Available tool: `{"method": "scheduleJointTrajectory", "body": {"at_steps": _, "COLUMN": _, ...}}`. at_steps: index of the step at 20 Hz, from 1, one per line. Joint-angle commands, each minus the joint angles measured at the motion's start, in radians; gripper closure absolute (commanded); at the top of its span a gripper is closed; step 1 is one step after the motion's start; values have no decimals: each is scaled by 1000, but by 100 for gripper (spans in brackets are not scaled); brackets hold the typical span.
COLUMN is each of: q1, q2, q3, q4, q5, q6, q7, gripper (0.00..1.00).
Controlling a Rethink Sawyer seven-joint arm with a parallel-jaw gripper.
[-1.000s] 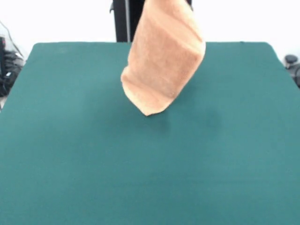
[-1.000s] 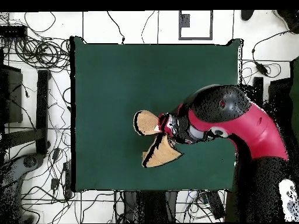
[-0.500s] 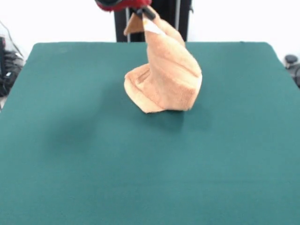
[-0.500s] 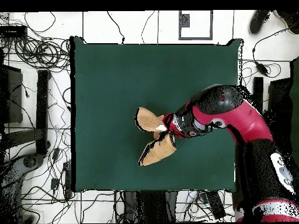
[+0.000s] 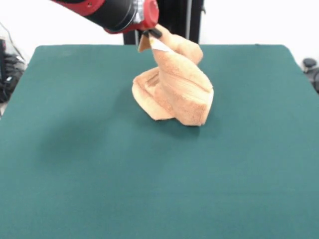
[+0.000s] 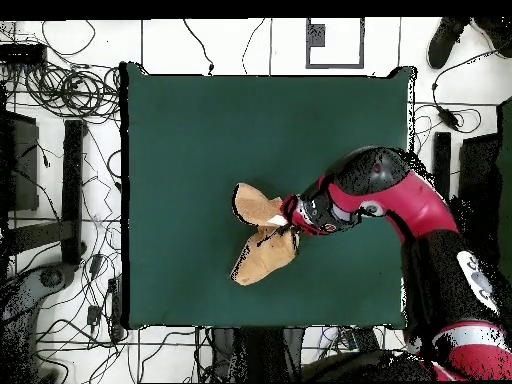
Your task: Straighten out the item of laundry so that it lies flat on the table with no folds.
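The orange-tan towel stands bunched in a folded heap on the dark green table, its lower folds resting on the cloth at the far middle. My gripper is shut on the towel's top corner, where a small white tag shows, and holds it up. In the overhead view the towel lies in two lobes left of my gripper, and the table spreads around it.
The red and black arm reaches in from the right side in the overhead view. Cables and equipment lie on the floor beside the table's left edge. The black pedestal stands behind the towel.
The towel hung with its lower tip on the table a second ago. My gripper has come down and the towel's lower part now rests crumpled on the table.
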Motion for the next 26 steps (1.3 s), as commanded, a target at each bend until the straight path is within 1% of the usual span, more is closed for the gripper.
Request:
{"method": "scheduleJointTrajectory", "body": {"at_steps": 1, "q1": -15, "q2": 69, "q3": 133, "q4": -194, "q5": -171, "q6": 17, "q7": -251, "gripper": 100}}
{"method": "scheduleJointTrajectory", "body": {"at_steps": 4, "q1": -27, "q2": 83, "q3": 130, "q4": -299, "q5": -271, "q6": 44, "q7": -305, "gripper": 100}}
{"method": "scheduleJointTrajectory", "body": {"at_steps": 7, "q1": -36, "q2": 99, "q3": 136, "q4": -391, "q5": -366, "q6": 43, "q7": -369, "gripper": 100}}
{"method": "scheduleJointTrajectory", "body": {"at_steps": 10, "q1": -45, "q2": 124, "q3": 154, "q4": -488, "q5": -441, "q6": 80, "q7": -438, "gripper": 100}}
{"method": "scheduleJointTrajectory", "body": {"at_steps": 12, "q1": -48, "q2": 130, "q3": 164, "q4": -530, "q5": -478, "q6": 97, "q7": -470, "gripper": 100}}
{"method": "scheduleJointTrajectory", "body": {"at_steps": 15, "q1": -50, "q2": 128, "q3": 173, "q4": -564, "q5": -517, "q6": 88, "q7": -501, "gripper": 100}}
{"method": "scheduleJointTrajectory", "body": {"at_steps": 21, "q1": -60, "q2": 144, "q3": 182, "q4": -612, "q5": -569, "q6": 18, "q7": -552, "gripper": 100}}
{"method": "scheduleJointTrajectory", "body": {"at_steps": 24, "q1": -60, "q2": 158, "q3": 181, "q4": -627, "q5": -575, "q6": -12, "q7": -566, "gripper": 100}}
{"method": "scheduleJointTrajectory", "body": {"at_steps": 26, "q1": -65, "q2": 160, "q3": 183, "q4": -614, "q5": -570, "q6": -45, "q7": -577, "gripper": 100}}
